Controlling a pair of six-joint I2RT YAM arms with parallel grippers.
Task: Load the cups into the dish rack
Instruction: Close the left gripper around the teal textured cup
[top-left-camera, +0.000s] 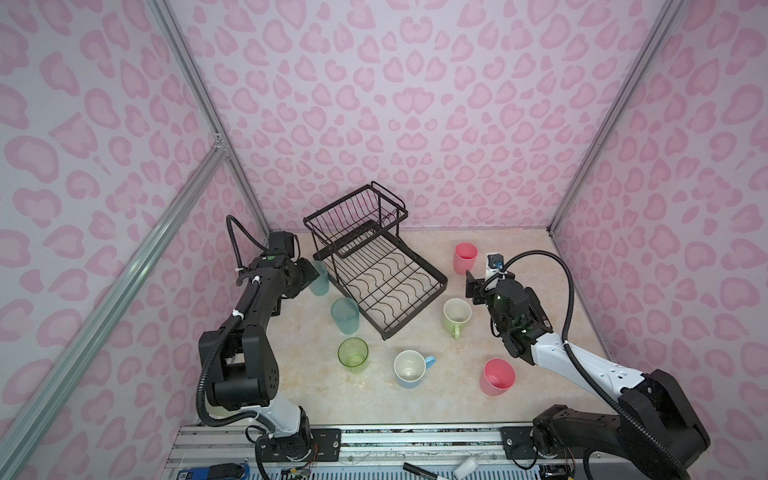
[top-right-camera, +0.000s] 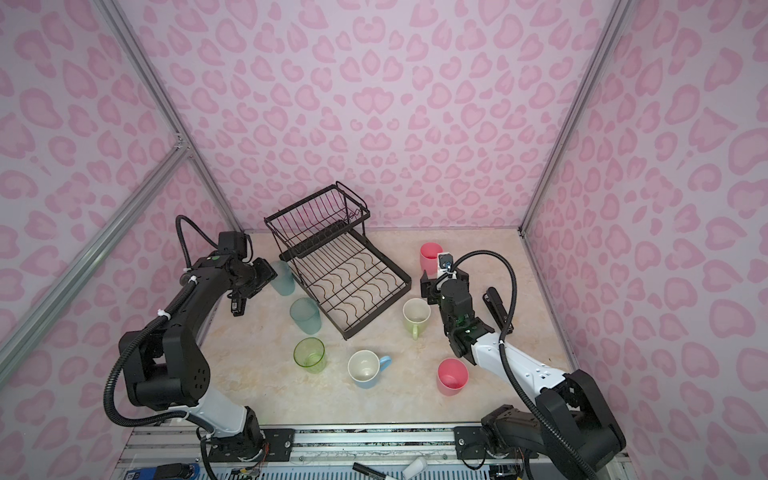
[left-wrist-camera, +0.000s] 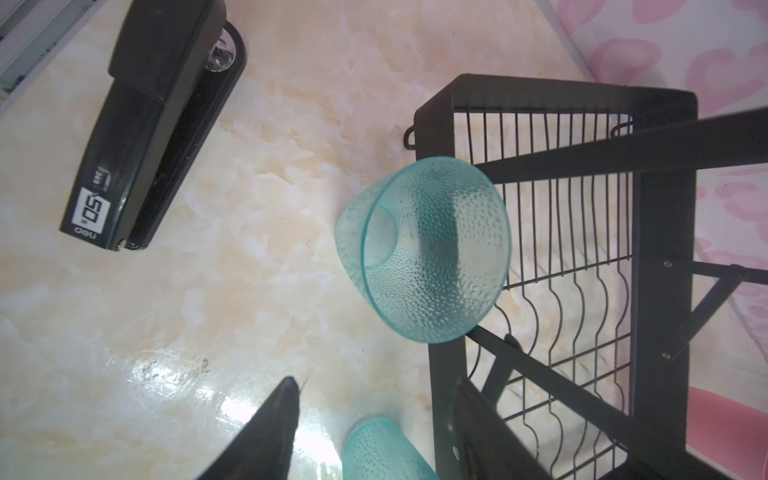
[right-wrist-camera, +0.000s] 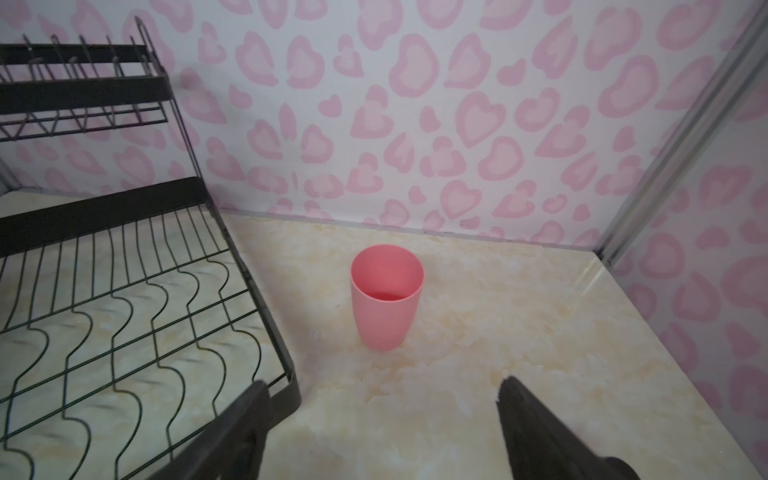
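Cups: seven counted from where I stand, all upright on the worktop (top-left-camera: 436, 399), none yet in the dish rack (left-wrist-camera: 665, 232).
Hazard, left side: two blue-grey tumblers stand just beside the rack's left edge. The rear tumbler (top-right-camera: 286, 280) is by the end of the upper basket (top-right-camera: 318, 216), the front tumbler (top-left-camera: 345, 316) nearer the rack's front corner. The left pincer (left-wrist-camera: 376, 386) hangs over this pair, jaws part-spread and gripping nothing. Which tumbler it addresses I cannot tell. Likely fault: the rack-side jaw catching the frame, or one tumbler knocked into the other.
Hazard, right side: the right pincer (right-wrist-camera: 382, 399) is spread wide and empty, facing the far pink cup (right-wrist-camera: 386, 297) off the rack's right corner. One jaw overlaps that corner in the right wrist view, so an advance could snag it and drag the rack. A strike at the rim would likely topple so light a cup.
Hazard, placement: the wavy wires of the lower tray (top-left-camera: 386, 286) may leave a cup sitting tilted.
Contents, rack: upper basket and lower tray both bare.
Contents, cups: all look empty, so far as the views show.
Off the rack's front corner: green tumbler (top-left-camera: 353, 356), light-blue mug (top-left-camera: 409, 369).
Just beside the rack's front-right edge: lime mug (top-left-camera: 456, 316).
Well apart from the rack, front-right: near pink cup (top-left-camera: 497, 376).
Outlying: black stapler (left-wrist-camera: 153, 124) left of the rack, second stapler (top-right-camera: 496, 305) right of it.
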